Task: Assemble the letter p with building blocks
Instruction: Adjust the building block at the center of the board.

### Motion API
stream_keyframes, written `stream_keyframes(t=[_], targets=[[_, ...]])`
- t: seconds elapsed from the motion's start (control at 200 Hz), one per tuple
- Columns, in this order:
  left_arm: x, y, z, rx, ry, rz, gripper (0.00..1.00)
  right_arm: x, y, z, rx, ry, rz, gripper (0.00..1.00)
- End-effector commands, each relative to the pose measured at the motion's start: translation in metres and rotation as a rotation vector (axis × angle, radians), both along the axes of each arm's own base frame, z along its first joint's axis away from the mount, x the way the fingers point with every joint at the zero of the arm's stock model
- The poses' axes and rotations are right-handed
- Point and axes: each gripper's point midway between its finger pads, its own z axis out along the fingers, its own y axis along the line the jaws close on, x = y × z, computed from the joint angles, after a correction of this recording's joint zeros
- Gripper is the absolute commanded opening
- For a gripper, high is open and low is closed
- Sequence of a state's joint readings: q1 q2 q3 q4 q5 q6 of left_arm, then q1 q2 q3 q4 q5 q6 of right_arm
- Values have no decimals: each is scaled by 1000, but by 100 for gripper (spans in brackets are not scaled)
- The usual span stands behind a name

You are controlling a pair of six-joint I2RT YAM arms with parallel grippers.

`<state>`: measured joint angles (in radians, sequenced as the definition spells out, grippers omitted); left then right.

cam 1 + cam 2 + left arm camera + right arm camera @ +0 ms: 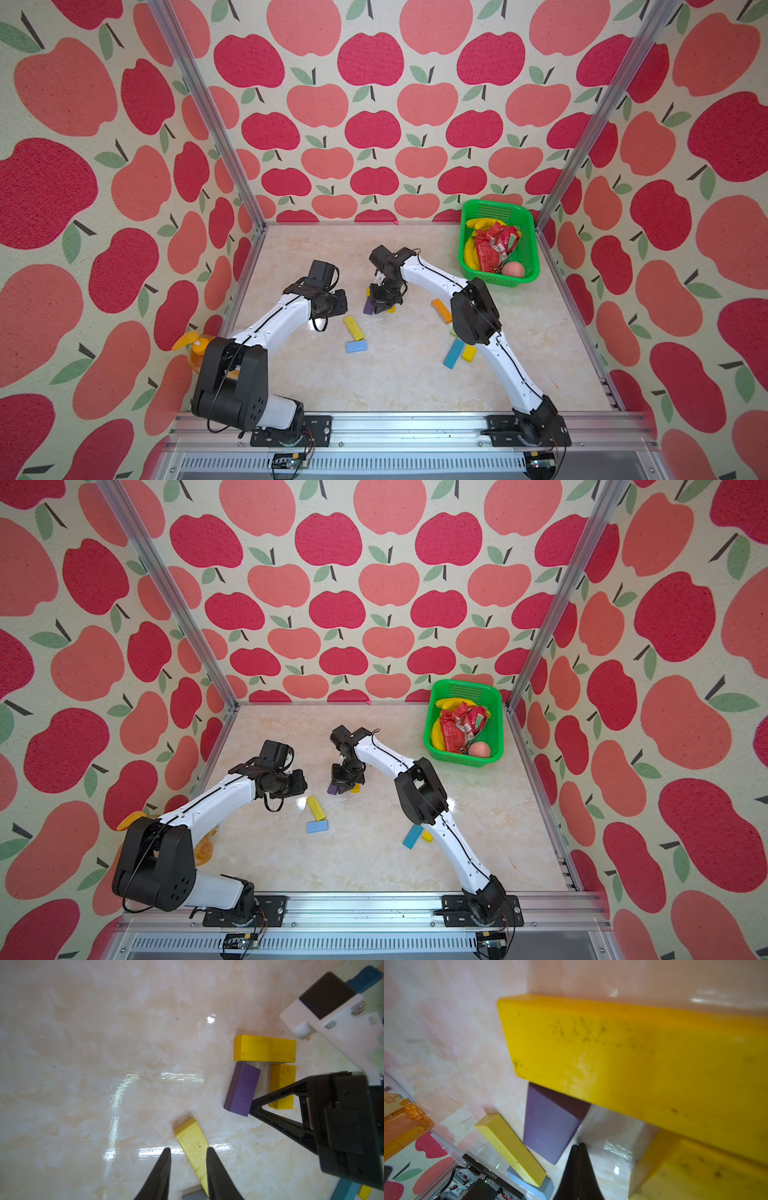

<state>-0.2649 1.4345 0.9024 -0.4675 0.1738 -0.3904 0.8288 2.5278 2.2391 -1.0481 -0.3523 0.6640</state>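
In the left wrist view a long yellow block lies with a purple block and a short yellow block butted against its side. The purple one is skewed. My right gripper is shut and empty, its tip touching the purple block's lower corner. In both top views this arm covers most of the group; the purple block shows beside it. My left gripper hovers open over a loose long yellow block, which lies next to a light blue block.
An orange block, a long light blue block and a short yellow block lie by the right arm's elbow. A green basket of bananas, a red packet and a peach stands at the back right. An orange bottle sits behind the left arm.
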Motion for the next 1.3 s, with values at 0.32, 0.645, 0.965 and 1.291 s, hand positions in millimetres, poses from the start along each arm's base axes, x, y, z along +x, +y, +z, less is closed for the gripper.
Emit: stream_keyframes(t=[0.32, 0.645, 0.965, 1.291], targets=[[11, -11, 2, -34, 11, -46, 32, 20, -10, 2, -21, 44, -50, 4], [14, -11, 11, -20, 15, -58, 32, 19, -4, 1, -1, 80, -56, 5], [9, -7, 12, -12, 21, -62, 32, 25, 0, -2, 16, 77, -80, 6], [-1, -6, 9, -13, 41, -63, 32, 32, 7, -3, 45, 83, -102, 7]])
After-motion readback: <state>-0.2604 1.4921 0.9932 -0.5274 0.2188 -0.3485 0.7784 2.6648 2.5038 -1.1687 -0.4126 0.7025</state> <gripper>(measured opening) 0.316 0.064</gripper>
